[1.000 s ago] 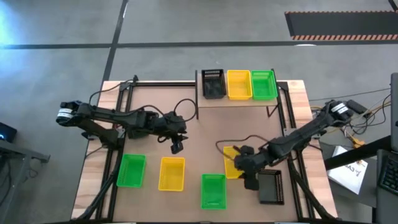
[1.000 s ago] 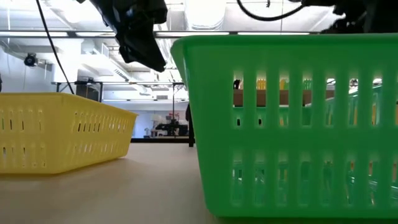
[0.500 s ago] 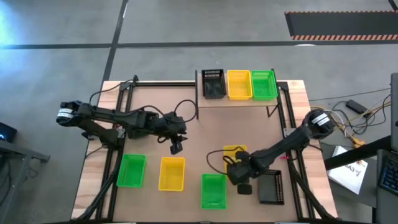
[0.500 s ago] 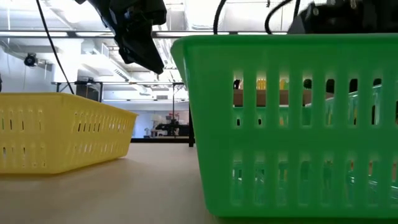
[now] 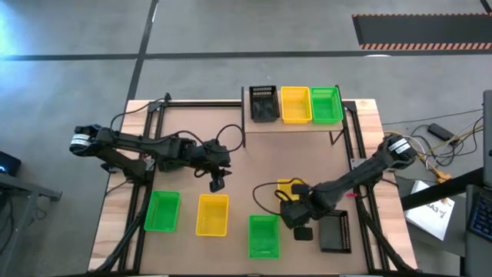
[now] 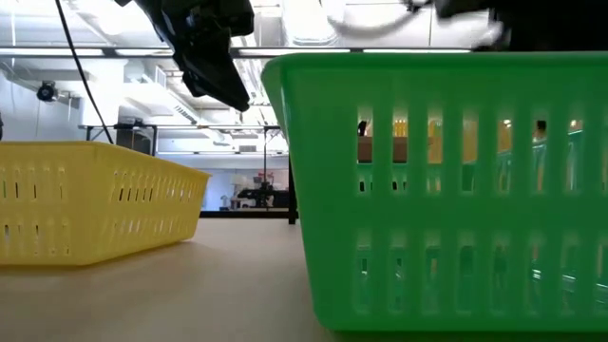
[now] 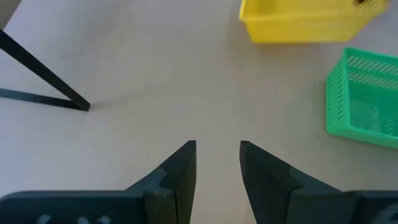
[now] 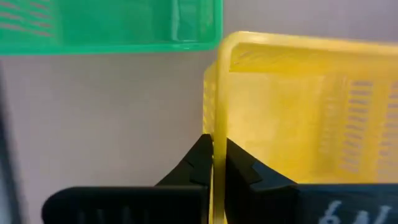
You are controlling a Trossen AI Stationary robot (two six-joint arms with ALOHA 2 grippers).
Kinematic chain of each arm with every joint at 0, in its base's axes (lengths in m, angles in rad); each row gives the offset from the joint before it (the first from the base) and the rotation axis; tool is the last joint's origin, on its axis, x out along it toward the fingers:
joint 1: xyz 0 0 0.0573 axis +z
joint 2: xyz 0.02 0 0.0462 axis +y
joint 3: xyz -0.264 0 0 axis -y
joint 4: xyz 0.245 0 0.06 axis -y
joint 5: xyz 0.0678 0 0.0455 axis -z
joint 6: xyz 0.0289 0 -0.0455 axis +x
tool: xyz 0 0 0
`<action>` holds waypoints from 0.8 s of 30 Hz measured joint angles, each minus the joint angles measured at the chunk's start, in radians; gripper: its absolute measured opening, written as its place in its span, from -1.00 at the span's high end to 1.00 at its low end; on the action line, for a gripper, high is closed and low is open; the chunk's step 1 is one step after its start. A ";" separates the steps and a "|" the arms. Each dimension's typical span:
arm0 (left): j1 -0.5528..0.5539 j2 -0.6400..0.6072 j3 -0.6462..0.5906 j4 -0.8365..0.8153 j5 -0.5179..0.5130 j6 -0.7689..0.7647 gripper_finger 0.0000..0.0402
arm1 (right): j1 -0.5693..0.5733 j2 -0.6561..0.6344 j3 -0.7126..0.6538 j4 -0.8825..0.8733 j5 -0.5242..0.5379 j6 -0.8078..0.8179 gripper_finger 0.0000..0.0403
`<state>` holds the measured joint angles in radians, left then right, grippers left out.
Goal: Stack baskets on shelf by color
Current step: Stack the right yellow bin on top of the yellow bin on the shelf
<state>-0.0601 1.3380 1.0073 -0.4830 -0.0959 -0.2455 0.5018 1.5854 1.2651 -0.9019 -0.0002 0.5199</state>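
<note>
**Right gripper pinches a yellow basket's wall**

Grey floor surrounds the wooden table [image 5: 254, 165], with a striped mat in the far corner of the high view. At the table's far edge stands the shelf [image 5: 296, 125], carrying three baskets side by side: a black basket [image 5: 264, 103], a yellow shelf basket [image 5: 295, 104] and a green shelf basket [image 5: 326, 105].

Along the near side of the table sit a left green basket [image 5: 162, 211], a near yellow basket [image 5: 212, 215] and a middle green basket [image 5: 263, 235]. A second black basket [image 5: 335, 231] rests at the right, near the table's edge.

The right gripper [image 8: 215, 163] is closed on the thin side wall of the held yellow basket [image 8: 292, 112], one finger on each face of the wall. In the high view this basket [image 5: 289, 188] lies just behind the gripper [image 5: 294, 218], mostly covered by the arm, and whether it is lifted off the table is hard to tell. The middle green basket [image 8: 112, 25] lies just beside it.

The left gripper [image 5: 217, 183] hangs over bare table left of centre, its fingers [image 7: 180, 171] parted with nothing between them.

In the low view the middle green basket [image 6: 446, 190] fills the right side and the near yellow basket [image 6: 85, 199] the left.
</note>
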 joint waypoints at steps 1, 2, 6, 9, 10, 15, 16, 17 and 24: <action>0.000 0.000 0.000 0.005 0.000 0.000 0.47 | 0.000 -0.020 0.022 -0.030 0.000 0.000 0.96; 0.000 0.000 0.000 0.008 0.000 0.000 0.47 | 0.000 -0.041 0.044 -0.056 0.000 -0.001 0.96; 0.000 0.000 0.000 0.009 0.000 -0.001 0.47 | -0.011 -0.133 0.124 -0.118 0.000 -0.017 0.96; 0.000 0.000 0.000 0.011 0.000 -0.003 0.47 | -0.036 -0.205 0.178 -0.145 0.005 -0.038 0.96; 0.000 0.000 0.000 0.012 0.000 -0.005 0.47 | -0.047 -0.225 0.197 -0.159 0.013 -0.045 0.96; 0.000 0.000 0.001 0.036 0.000 -0.010 0.47 | -0.122 -0.272 0.320 -0.298 0.157 -0.122 0.96; 0.000 0.000 0.002 0.039 0.000 -0.010 0.47 | -0.140 -0.273 0.347 -0.326 0.182 -0.154 0.96; 0.000 0.000 0.002 0.043 0.000 -0.011 0.47 | -0.161 -0.275 0.373 -0.351 0.202 -0.187 0.96; 0.001 0.000 0.002 0.081 0.000 -0.011 0.47 | -0.368 -0.243 0.499 -0.468 0.319 -0.502 0.96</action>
<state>-0.0593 1.3384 1.0093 -0.4025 -0.0963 -0.2565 0.1333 1.3424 1.7643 -1.3704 0.3189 0.0183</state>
